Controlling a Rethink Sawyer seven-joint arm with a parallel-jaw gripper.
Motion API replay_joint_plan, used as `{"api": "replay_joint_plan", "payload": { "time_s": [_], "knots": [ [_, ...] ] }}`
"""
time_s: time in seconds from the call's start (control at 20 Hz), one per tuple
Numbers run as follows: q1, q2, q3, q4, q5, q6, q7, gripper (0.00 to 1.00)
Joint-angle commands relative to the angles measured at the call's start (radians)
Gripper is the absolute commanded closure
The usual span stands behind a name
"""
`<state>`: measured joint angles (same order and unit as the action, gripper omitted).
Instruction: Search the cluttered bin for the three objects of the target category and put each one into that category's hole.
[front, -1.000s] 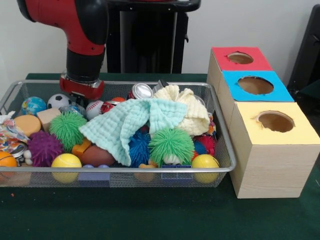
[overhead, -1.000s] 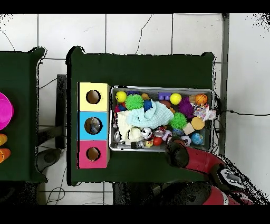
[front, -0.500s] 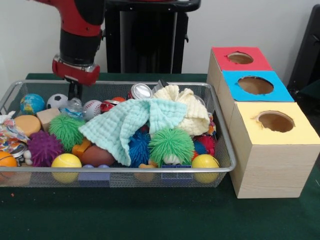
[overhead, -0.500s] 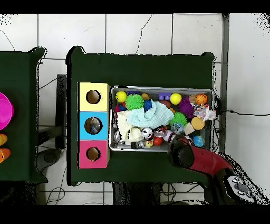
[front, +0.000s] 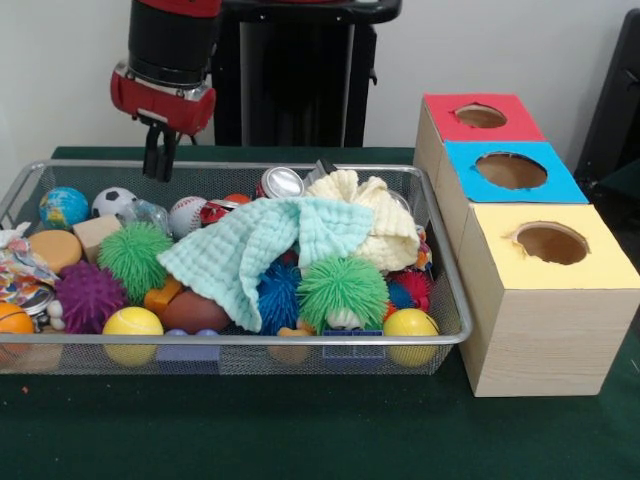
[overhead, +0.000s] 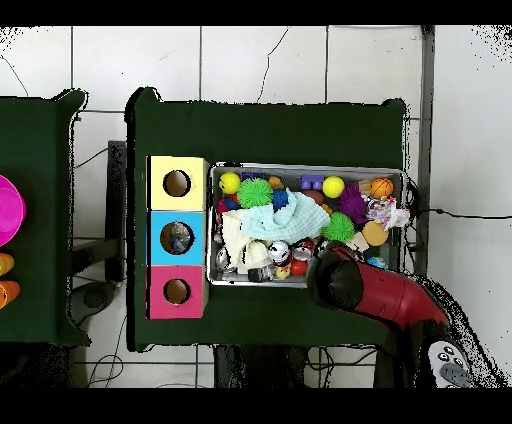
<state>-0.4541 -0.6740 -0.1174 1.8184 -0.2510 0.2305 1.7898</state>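
Observation:
The cluttered bin (front: 250, 340), a wire mesh basket, sits left of three boxes and also shows in the overhead view (overhead: 305, 167). It holds a mint cloth (front: 260, 245), a cream cloth (front: 375, 215), a can (front: 283, 182), a baseball (front: 187, 215), a soccer ball (front: 113, 201), a globe ball (front: 63, 207), spiky balls (front: 342, 290) and yellow balls (front: 132, 325). My gripper (front: 160, 165) hangs above the bin's far left part, over a clear plastic bottle. Its fingers are close together and hold nothing. In the overhead view the arm (overhead: 335, 280) hides it.
The red box (front: 478, 117), blue box (front: 510, 172) and yellow box (front: 550, 245) stand in a row right of the bin, each with a round hole on top. The robot's black pedestal (front: 290, 80) stands behind the bin. The table has a green cloth.
My gripper has risen out of the bin's far left part, empty, and now hangs above the rim. The things in the bin have barely shifted.

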Motion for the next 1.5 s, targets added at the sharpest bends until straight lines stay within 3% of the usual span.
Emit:
{"api": "replay_joint_plan", "payload": {
  "time_s": [0.05, 0.35, 0.5, 0.55, 1.2, 1.5],
  "knots": [
    [0.021, 0.026, 0.025, 0.012, 0.053, 0.01, 0.18, 1.0],
    [-0.003, 0.14, 0.048, -0.051, 0.028, -0.135, 0.168, 1.0],
    [-0.02, 0.163, 0.057, -0.074, 0.018, -0.114, 0.131, 1.0],
    [-0.028, 0.163, 0.063, -0.075, 0.024, -0.1, 0.12, 0.0],
    [-0.04, 0.139, 0.06, -0.057, 0.033, -0.077, 0.118, 0.0],
    [-0.134, 0.142, 0.107, -0.074, -0.012, -0.079, 0.047, 0.0]
  ]
}}
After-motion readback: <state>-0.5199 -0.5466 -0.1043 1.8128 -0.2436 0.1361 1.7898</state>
